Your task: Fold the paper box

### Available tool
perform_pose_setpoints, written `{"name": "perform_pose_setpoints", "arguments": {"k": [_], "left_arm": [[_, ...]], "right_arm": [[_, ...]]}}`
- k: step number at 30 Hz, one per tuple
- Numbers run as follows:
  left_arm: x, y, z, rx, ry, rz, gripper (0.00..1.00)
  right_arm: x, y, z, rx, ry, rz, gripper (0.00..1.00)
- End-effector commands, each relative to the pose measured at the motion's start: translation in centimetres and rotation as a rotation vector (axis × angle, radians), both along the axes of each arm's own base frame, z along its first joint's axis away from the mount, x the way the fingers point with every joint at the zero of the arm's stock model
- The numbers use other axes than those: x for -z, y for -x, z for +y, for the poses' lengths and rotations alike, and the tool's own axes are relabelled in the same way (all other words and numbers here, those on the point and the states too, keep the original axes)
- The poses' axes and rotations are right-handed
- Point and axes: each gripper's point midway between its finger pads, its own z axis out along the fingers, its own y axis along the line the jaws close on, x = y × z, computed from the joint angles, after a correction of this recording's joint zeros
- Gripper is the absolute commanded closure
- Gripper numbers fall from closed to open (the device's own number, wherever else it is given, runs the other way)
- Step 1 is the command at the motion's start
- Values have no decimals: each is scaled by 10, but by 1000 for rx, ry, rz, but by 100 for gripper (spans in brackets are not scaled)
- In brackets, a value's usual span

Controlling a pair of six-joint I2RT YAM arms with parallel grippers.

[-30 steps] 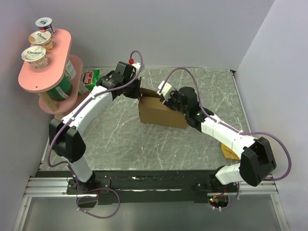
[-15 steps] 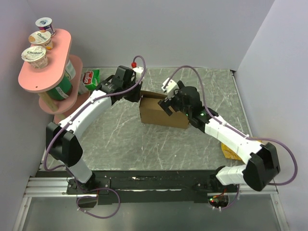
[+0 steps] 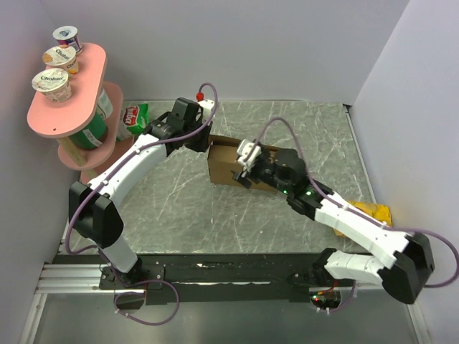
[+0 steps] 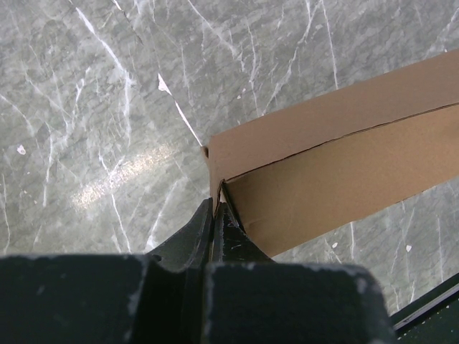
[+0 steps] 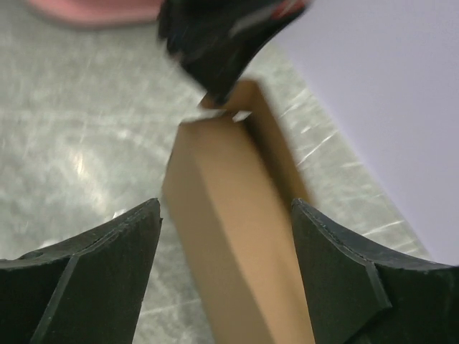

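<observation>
The paper box [image 3: 224, 169] is a brown cardboard shape standing on the marble tabletop, mid-table, with a long folded wall on its near side. My left gripper [image 3: 207, 147] is shut on the box's upper left corner. In the left wrist view its fingertips [image 4: 216, 206] pinch a thin cardboard edge where two walls of the box [image 4: 337, 165] meet. My right gripper [image 3: 242, 172] hovers open over the box's right half. In the right wrist view its fingers [image 5: 125, 247] straddle the box [image 5: 229, 236] without touching it, and the left gripper [image 5: 215, 50] shows blurred at the box's far end.
A pink two-tier stand [image 3: 68, 107] with yogurt cups rises at the far left, and a green snack bag [image 3: 134, 115] lies beside it. A yellow packet [image 3: 373, 212] lies by the right arm. Walls close the table at the back and right.
The right gripper has opened wider. It then swung nearer and leftward over the box. The left gripper keeps its pinch and hardly moved.
</observation>
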Motion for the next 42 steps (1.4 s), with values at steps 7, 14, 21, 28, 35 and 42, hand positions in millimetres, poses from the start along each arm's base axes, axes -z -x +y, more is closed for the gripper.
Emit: {"name": "perform_pose_setpoints", "arguments": {"k": [7, 14, 21, 28, 35, 42], "left_arm": [[6, 4, 1, 14, -22, 25, 99], [5, 5, 1, 17, -17, 24, 99], [2, 4, 1, 18, -15, 18, 99], [-11, 1, 1, -4, 6, -3, 99], [-25, 0, -14, -17, 139, 57, 99], [-31, -2, -38, -23, 295, 122, 99]], "right_arm": [[42, -18, 22, -56, 115, -6, 18], [53, -35, 20, -13, 174, -31, 12], [74, -53, 11, 52, 234, -36, 6], [95, -48, 7, 48, 264, 21, 12], [107, -46, 1, 82, 267, 49, 15], [112, -46, 0, 108, 250, 58, 16]]}}
